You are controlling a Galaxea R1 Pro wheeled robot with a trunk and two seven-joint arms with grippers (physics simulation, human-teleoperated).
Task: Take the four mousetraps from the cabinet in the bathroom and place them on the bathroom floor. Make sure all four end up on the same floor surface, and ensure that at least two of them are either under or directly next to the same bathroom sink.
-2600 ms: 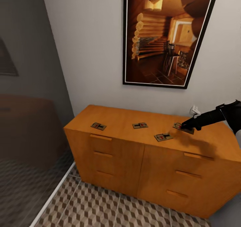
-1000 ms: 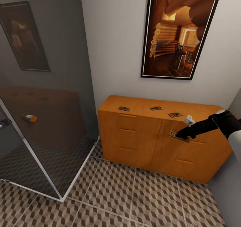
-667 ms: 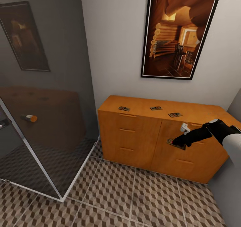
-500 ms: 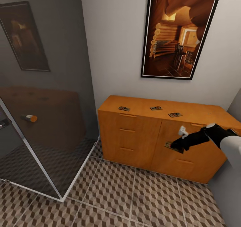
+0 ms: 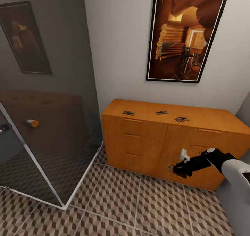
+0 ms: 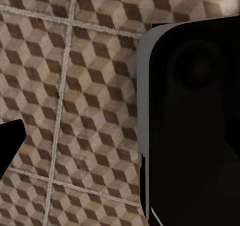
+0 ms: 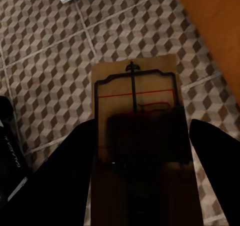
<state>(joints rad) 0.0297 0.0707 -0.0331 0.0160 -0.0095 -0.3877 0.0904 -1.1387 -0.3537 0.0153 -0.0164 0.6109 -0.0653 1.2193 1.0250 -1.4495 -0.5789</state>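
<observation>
My right gripper [image 5: 180, 170] is shut on one mousetrap [image 5: 172, 168], holding it low in front of the cabinet [image 5: 139, 142], a little above the bathroom floor [image 5: 139, 208]. The right wrist view has this tan mousetrap [image 7: 135, 86], with dark wire and a red mark, lying flat between the dark fingers [image 7: 70, 181] over the cube-pattern floor [image 7: 45, 46]. Three other mousetraps [image 5: 128, 113] [image 5: 161, 112] [image 5: 181, 119] lie on the cabinet's top. A black fingertip [image 6: 9, 142] of the left gripper sits at the edge of the left wrist view, above floor tiles [image 6: 85, 111]. The sink is out of view.
A glass shower screen [image 5: 45, 124] with a chrome frame stands left of the cabinet. A large framed picture [image 5: 184, 34] hangs above it. The robot's dark body [image 6: 195, 126] is beside the left arm. Open tiled floor lies in front of the cabinet.
The view pulled back from the cabinet earlier. Since then my right arm has come down and leftward with the mousetrap, from cabinet-top height to the lower drawer fronts.
</observation>
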